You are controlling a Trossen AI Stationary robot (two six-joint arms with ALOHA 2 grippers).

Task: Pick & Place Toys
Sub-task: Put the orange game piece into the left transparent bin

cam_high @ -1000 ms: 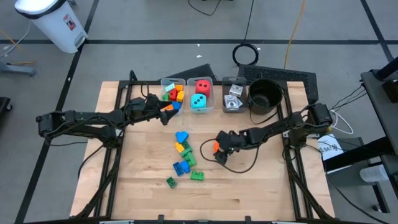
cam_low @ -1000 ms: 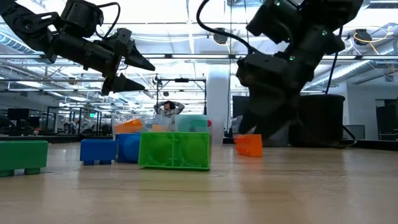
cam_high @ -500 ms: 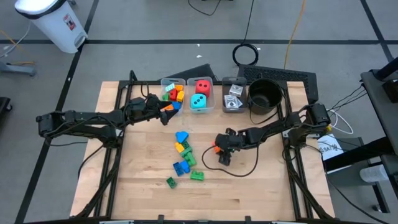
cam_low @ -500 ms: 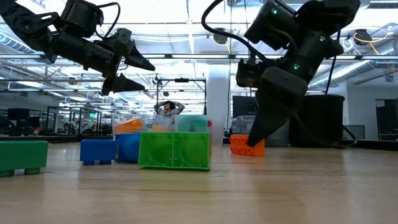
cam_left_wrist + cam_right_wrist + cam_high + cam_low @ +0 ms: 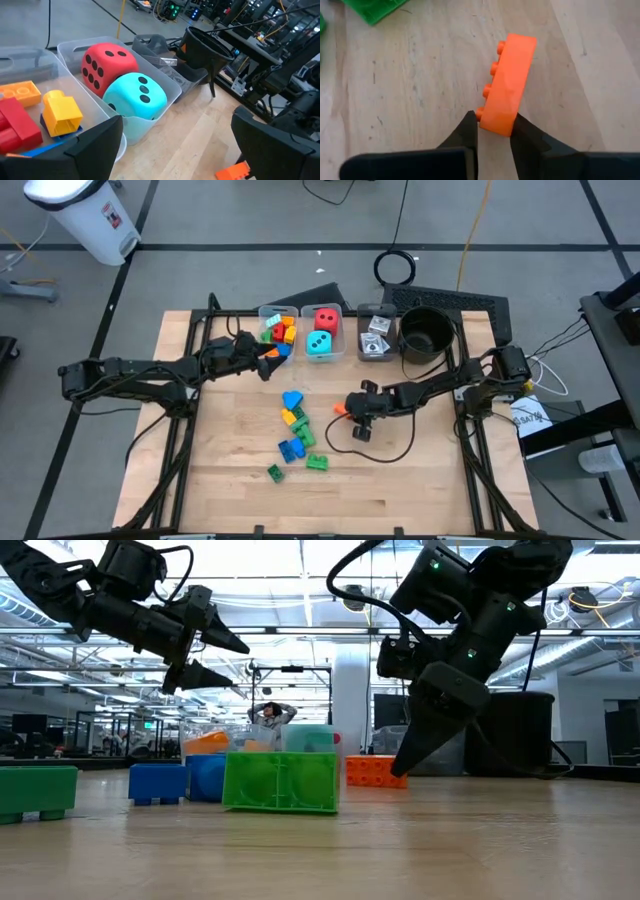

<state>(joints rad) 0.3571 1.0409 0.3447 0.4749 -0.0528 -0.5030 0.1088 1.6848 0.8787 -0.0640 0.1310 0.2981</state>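
Just closed the right end effector (image 5: 350, 412) from spread to pinching one end of the orange brick (image 5: 507, 85), near the middle of the desk (image 5: 420, 480) at 3 o'clock of the loose bricks (image 5: 292, 448); looks gripped and ready to lift. Counting outward: roughly nine loose bricks. Then the left end effector (image 5: 268, 362), spread and empty, hovering by the brick bin (image 5: 262, 315) at 11 o'clock, then two clear bins, one dark grey bin, one red die (image 5: 325, 319), one teal die (image 5: 320, 343) and one black pot (image 5: 404, 332) toward 1 o'clock.

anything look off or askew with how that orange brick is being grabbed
Yes: the right gripper pinches only one end of the orange brick, which sticks out past the fingers, so the hold looks off-centre.
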